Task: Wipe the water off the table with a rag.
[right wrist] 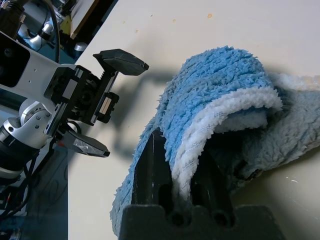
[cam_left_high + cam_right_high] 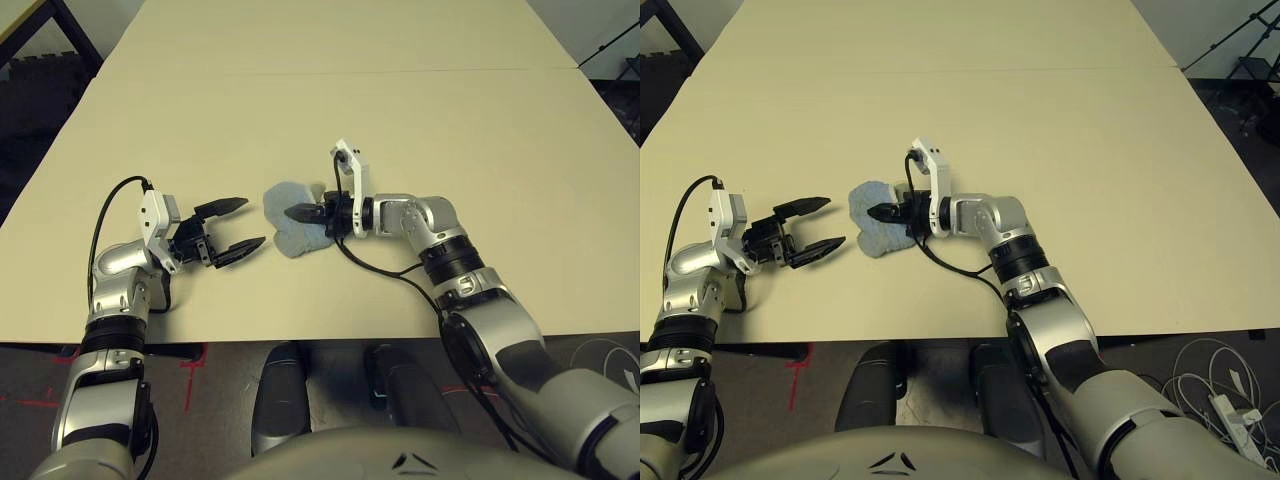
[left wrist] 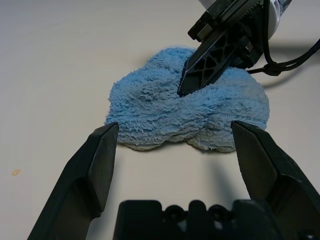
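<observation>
A fluffy blue rag (image 2: 288, 226) lies crumpled on the pale beige table (image 2: 420, 120), near its front edge. My right gripper (image 2: 296, 213) reaches in from the right and is shut on a fold of the rag (image 1: 225, 85), pinching the cloth between its black fingers (image 1: 152, 165). To the left of the rag, a short gap away, my left gripper (image 2: 252, 221) rests low over the table, open, with nothing between its fingers (image 3: 95, 160). Tiny orange droplets of water dot the table beyond the rag (image 1: 210, 16) and beside the left gripper (image 3: 16, 172).
A thin seam (image 2: 400, 70) crosses the table farther back. The front edge (image 2: 300, 341) runs nearer to me than both grippers. Dark floor and stands lie past the left edge (image 2: 40, 90) and the right edge (image 2: 610, 70). A black cable (image 2: 375, 268) trails from the right wrist.
</observation>
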